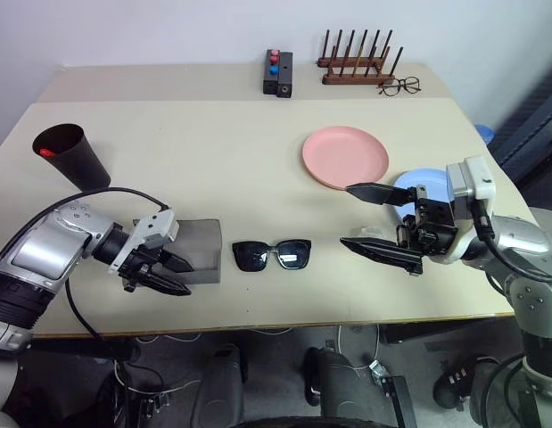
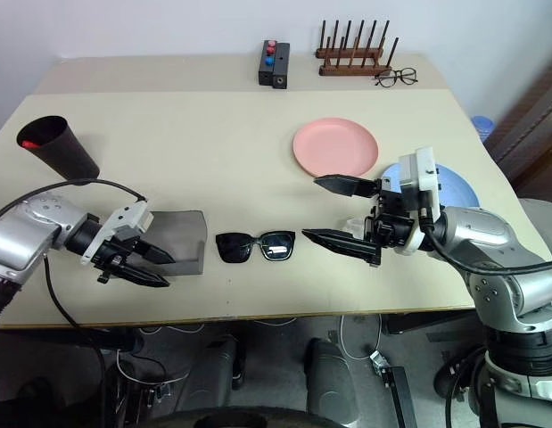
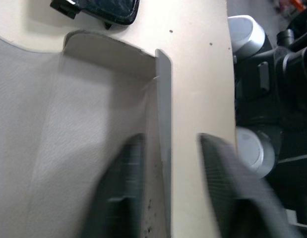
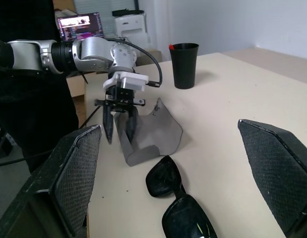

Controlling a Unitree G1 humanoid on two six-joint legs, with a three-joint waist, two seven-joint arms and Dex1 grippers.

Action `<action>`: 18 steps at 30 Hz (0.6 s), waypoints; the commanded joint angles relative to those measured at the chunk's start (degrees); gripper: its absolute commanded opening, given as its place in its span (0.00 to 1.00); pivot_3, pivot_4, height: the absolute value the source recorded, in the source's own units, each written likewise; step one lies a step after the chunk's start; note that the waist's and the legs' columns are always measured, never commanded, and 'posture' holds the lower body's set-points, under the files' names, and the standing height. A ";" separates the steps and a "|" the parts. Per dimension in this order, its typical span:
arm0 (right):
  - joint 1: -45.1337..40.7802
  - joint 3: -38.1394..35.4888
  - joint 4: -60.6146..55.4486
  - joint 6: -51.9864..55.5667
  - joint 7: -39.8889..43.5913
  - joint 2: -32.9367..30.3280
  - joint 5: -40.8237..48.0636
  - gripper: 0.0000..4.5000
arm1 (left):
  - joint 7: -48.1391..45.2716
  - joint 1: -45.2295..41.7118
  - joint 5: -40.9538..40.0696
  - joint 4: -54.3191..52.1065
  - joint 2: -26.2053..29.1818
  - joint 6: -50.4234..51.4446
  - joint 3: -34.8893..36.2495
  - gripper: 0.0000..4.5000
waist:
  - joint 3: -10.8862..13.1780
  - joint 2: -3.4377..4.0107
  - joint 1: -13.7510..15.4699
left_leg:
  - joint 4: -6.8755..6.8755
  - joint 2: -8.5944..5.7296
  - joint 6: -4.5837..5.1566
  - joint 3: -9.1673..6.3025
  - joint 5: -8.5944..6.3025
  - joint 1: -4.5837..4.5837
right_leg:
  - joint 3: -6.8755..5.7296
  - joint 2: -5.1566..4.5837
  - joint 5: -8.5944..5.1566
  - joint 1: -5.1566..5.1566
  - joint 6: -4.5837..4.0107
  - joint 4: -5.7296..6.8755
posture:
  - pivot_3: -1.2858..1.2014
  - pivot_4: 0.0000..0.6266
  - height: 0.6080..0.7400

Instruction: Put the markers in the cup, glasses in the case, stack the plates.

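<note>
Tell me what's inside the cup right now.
A red marker cap shows at the rim of the cup. The dark wall hides everything lower, so a second marker cannot be confirmed.

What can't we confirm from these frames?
- Markers: the cup shows only something red at its rim; its wall hides the inside.
- Blue plate: mostly covered by the right end effector and its arm.
- Case: cut off by the left wrist view's edges; the left end effector is blurred there.
- Small box: too small to identify.
</note>
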 commanded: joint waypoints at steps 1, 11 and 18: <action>-0.94 -0.40 -0.70 -0.99 -0.20 0.44 -0.06 1.00 | -0.88 -3.35 -1.28 -1.01 0.20 2.74 3.05 0.91 | 0.00 0.00 0.05 | 0.01 0.00 0.00 0.00 0.00 -0.01 | 0.00 0.00 0.00 0.00 0.00 0.00 | 0.52 0.24 1.00; 0.89 -0.92 1.19 -3.06 3.07 -1.71 -3.27 1.00 | -0.27 -21.12 -5.42 3.57 -7.92 10.80 0.29 1.00 | -0.02 0.03 0.44 | 0.16 -0.04 0.04 -0.04 -0.02 -0.05 | -0.02 0.01 -0.03 0.09 0.06 0.01 | 0.52 0.24 1.00; 2.70 -2.49 -0.11 -2.62 1.25 -2.01 -3.66 1.00 | 1.48 -25.17 4.08 8.89 -19.65 1.76 -6.54 1.00 | -0.02 0.04 0.10 | 0.32 -0.02 0.23 -0.04 -0.12 -0.05 | -0.01 0.04 0.09 0.11 -0.11 0.13 | 0.52 0.24 1.00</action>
